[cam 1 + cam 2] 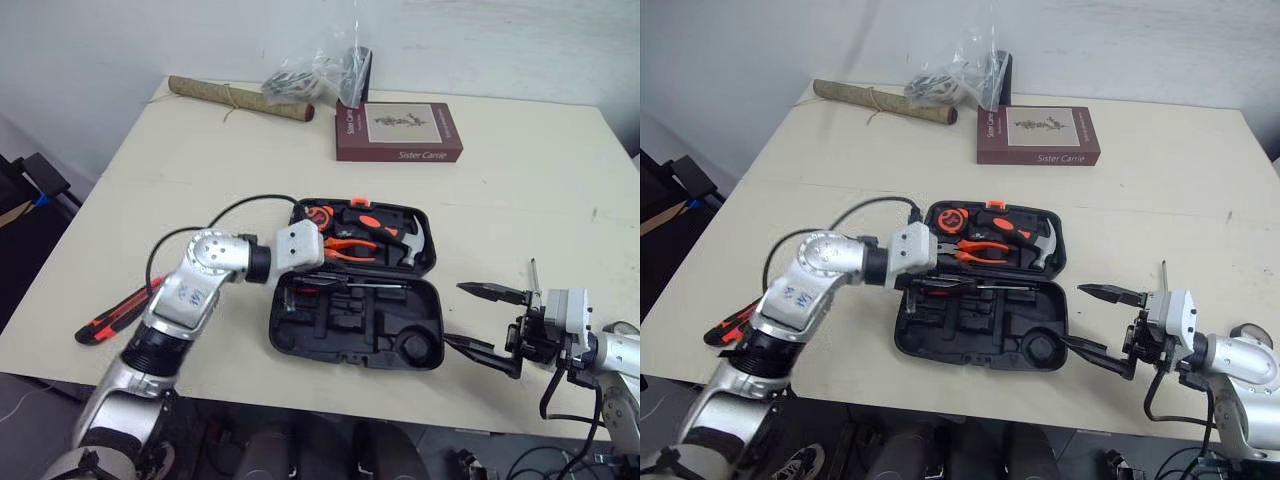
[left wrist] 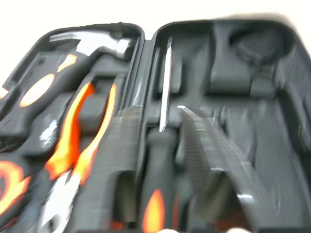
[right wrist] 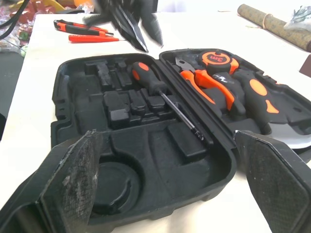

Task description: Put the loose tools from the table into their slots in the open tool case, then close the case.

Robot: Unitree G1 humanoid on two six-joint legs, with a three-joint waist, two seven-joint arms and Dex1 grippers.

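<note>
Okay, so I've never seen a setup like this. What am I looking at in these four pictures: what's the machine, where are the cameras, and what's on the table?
This is a humanoid robot with two arms, each ending in a gripper of two black fingers. The two wide pictures come from cameras in its head, looking down over a table. The two close-ups come from cameras on its wrists, looking along the fingers.

On the table lies an open tool case holding a hammer, pliers, a tape measure and a screwdriver. The left gripper is closing over the screwdriver, and the right gripper is open beside the case. Neither holds anything.

A utility knife lies loose near the table's left edge. At the far side are a book, a tied roll and a plastic bag.
</note>
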